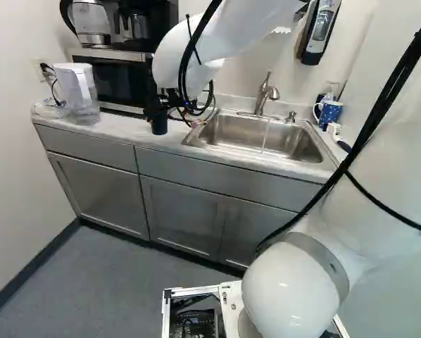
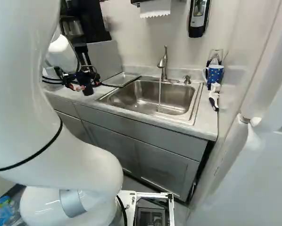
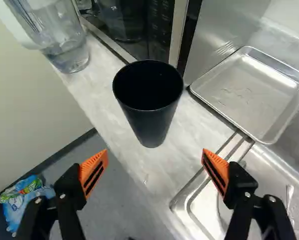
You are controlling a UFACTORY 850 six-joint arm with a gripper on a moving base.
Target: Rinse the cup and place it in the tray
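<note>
Standing upright on the counter [image 3: 102, 107], left of the sink [image 2: 178, 100]: one cup [image 3: 152, 122], black, wide-mouthed, tapering to its foot. Gripper [image 2: 83, 79]: released, fingers spread.

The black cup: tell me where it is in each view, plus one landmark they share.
Left base view: cup left of the middle, on the counter.
Right base view: cup left of the middle, left of the sink.
Wrist view: cup ahead of the open claw.
Shared landmark: the sink.
</note>
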